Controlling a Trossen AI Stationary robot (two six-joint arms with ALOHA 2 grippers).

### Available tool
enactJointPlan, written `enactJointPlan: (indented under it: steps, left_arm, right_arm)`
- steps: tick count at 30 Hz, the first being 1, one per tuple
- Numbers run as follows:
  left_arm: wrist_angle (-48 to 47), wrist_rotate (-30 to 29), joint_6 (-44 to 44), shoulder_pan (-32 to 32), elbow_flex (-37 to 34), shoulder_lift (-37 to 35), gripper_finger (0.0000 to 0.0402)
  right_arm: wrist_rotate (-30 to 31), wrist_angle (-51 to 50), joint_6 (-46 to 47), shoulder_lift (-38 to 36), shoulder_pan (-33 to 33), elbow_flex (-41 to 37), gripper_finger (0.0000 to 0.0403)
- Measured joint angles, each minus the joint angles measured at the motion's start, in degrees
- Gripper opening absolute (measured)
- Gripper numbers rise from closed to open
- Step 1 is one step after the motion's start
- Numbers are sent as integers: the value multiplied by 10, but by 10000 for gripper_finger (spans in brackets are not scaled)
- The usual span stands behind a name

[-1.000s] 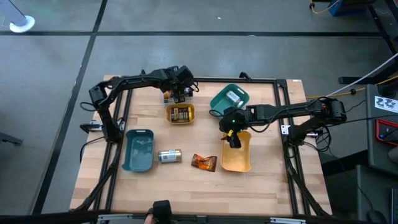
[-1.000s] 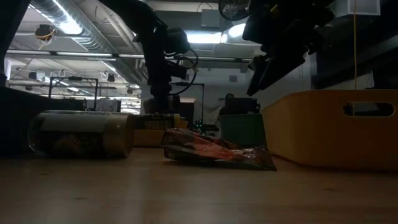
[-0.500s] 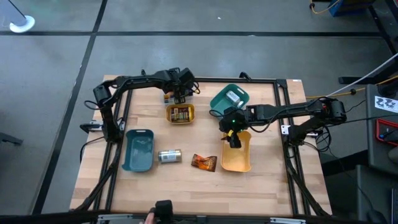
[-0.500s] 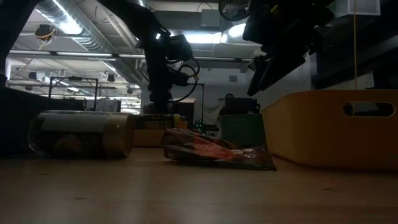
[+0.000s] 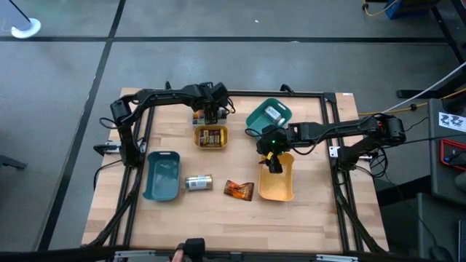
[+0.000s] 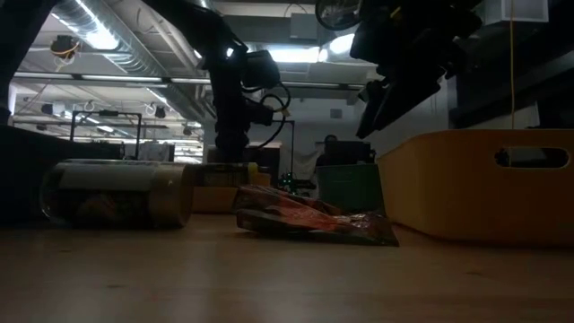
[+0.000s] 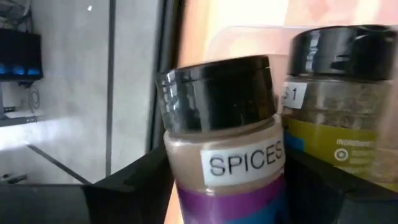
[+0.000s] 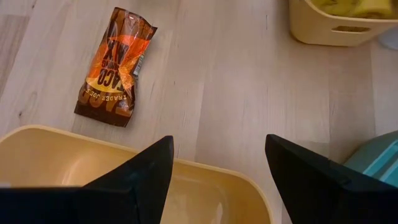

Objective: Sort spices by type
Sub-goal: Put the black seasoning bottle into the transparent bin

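Overhead, the left gripper (image 5: 210, 110) was positioned at the far side of the light wooden table (image 5: 218, 211), just beyond the small yellow plastic tray (image 5: 210, 135) in which several spice jars were laid on their sides. In the left wrist view, a clear cylindrical jar with a black cap, a white "SPICES" label and a purple band (image 7: 222, 143) was seen between the two dark fingers (image 7: 134, 183), and a second black-capped jar with a yellow-green label (image 7: 339, 118) was seen just beside it, in a pale clear tray (image 7: 249, 37).

The right gripper (image 5: 272, 161) was held over the far-left part of the large orange-yellow plastic bin (image 5: 278, 189), with its fingers (image 8: 140, 180) spread apart and nothing between them. From the right wrist view, the bare floor of the bin (image 8: 56, 168) was seen under the fingers, and the small orange-brown foil packet (image 8: 115, 65) was seen lying flat on the wood just beyond the bin's rim.

On the table, a clear jar with a dark cap and pale label (image 5: 198, 182) was laid on its side between the blue-teal rectangular tray (image 5: 162, 175) and the packet (image 5: 239, 189). A white-labelled jar (image 5: 274, 114) was lying in the green rounded tray (image 5: 256, 118) at the far right of the table. In the low view, the toppled jar (image 6: 117, 192) and the packet (image 6: 309, 220) were seen apart on the wood, with the bin's wall (image 6: 475, 184) to their right.
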Motion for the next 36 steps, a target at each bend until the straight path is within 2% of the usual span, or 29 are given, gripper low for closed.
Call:
enactJointPlan:
  steps: [22,36]
  left_arm:
    - [-26,-9,17,-36,0,-2,235]
    - [-68,-6,10,-57,35,-2,235]
  right_arm:
    - [0,-1,0,0,0,0,254]
    - [0,-10,0,0,0,0,254]
